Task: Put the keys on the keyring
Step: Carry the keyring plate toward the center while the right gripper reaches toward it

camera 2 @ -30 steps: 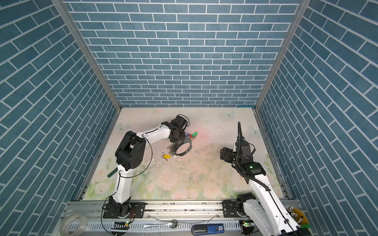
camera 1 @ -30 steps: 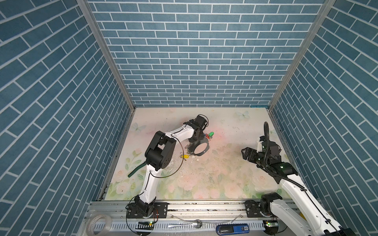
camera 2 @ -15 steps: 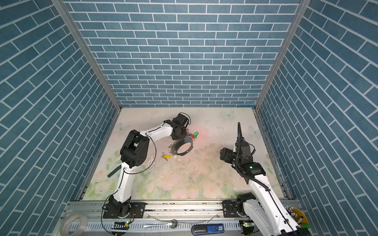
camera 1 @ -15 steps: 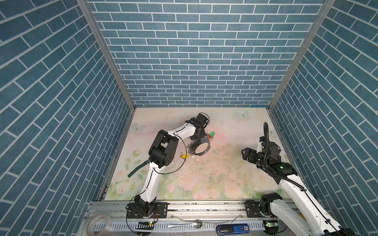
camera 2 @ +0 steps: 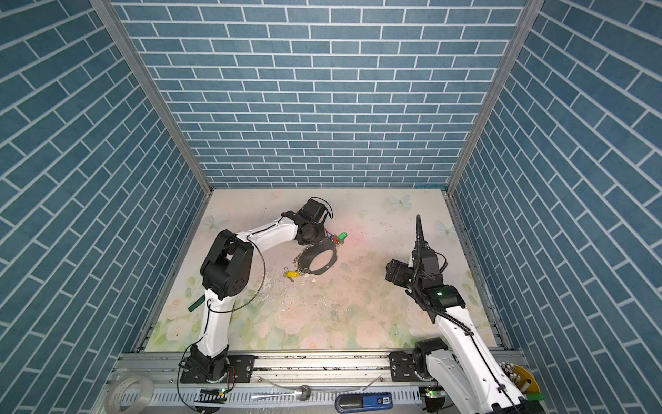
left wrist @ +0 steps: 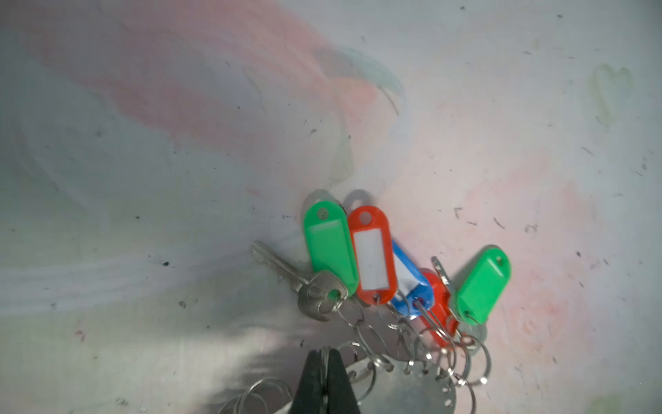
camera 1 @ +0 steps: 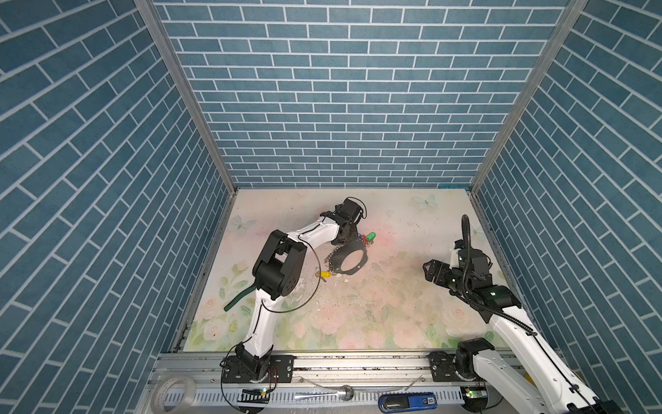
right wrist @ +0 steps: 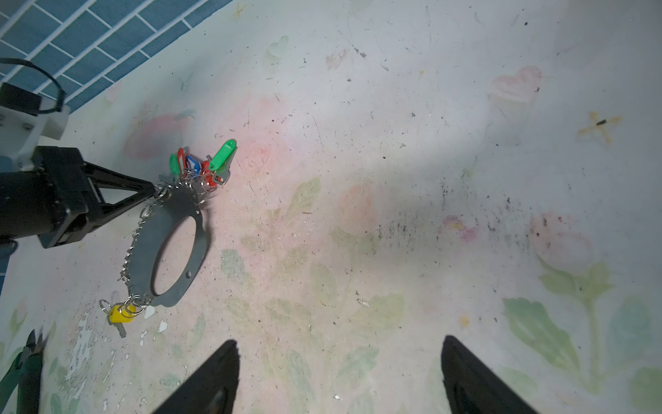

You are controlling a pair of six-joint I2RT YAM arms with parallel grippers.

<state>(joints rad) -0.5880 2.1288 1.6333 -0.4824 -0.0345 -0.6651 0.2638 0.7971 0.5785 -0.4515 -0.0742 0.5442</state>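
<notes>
Left wrist view has the left claw [left wrist: 325, 353] clamped on the ringed rim of the flat black hoop keyring [left wrist: 412, 398] on the counter [left wrist: 143, 179], colour-tagged silver keys [left wrist: 372, 261] just beyond its tips, while the right claw [right wrist: 340, 344] gapes farther off.

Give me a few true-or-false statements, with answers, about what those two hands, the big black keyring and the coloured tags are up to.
1. The left hand is pinched shut on the edge of the keyring. True.
2. The right hand is holding a key. False: it is open, empty and well away from the keyring.
3. The yellow tag lies at the opposite end of the keyring from the cluster of green, red and blue tags. True.
4. The tape roll lies on the flowered table beside the keyring. False: it sits on the metal rail in front of the table.
</notes>
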